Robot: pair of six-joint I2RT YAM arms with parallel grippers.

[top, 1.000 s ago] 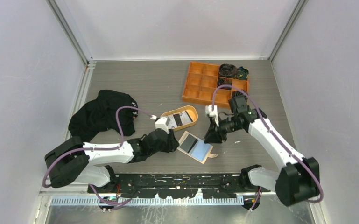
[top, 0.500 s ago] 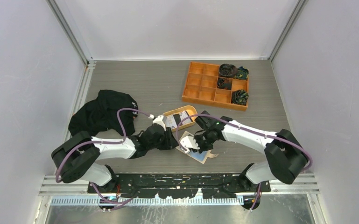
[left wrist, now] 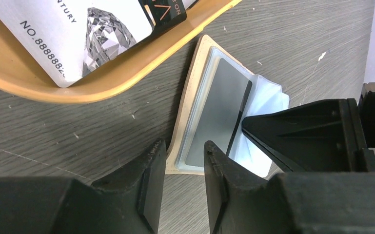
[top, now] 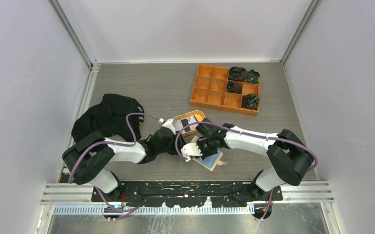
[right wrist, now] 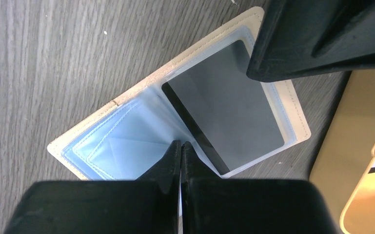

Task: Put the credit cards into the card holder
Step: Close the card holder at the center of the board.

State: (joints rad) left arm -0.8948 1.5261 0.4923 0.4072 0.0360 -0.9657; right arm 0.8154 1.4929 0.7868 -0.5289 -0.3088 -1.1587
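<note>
In the middle of the surface: the card holder [right wrist: 112, 151] lies open and flat. It has a beige leathery cover with stitched edges and clear, bluish plastic sleeves inside.
Card in it: a glossy dark grey card [right wrist: 229, 117] with a black stripe along one long edge sits under one sleeve.
Tray: an oval orange-tan tray [left wrist: 102, 83], smooth with a raised rim, sits just beside the holder. In it are a white card [left wrist: 78, 34] with a diamond print and a black card [left wrist: 163, 9].
Right hand [right wrist: 181, 156]: the fingers are pressed together, tips on the clear sleeve by the fold, right next to the striped edge. Can't tell if they pinch any plastic.
Left hand [left wrist: 183, 180]: the fingers are apart, and the holder's edge shows in the gap. One finger covers the middle of the holder's edge in the right wrist view.
Around: an orange compartment box [top: 224, 87] sits at the far side with dark bundles [top: 238, 74] in its right cells. A crumpled black cloth [top: 107, 117] lies off to the left.
Surface [top: 151, 87]: grey wood grain with a few pale specks.
Room: plain pale walls [top: 29, 73].
</note>
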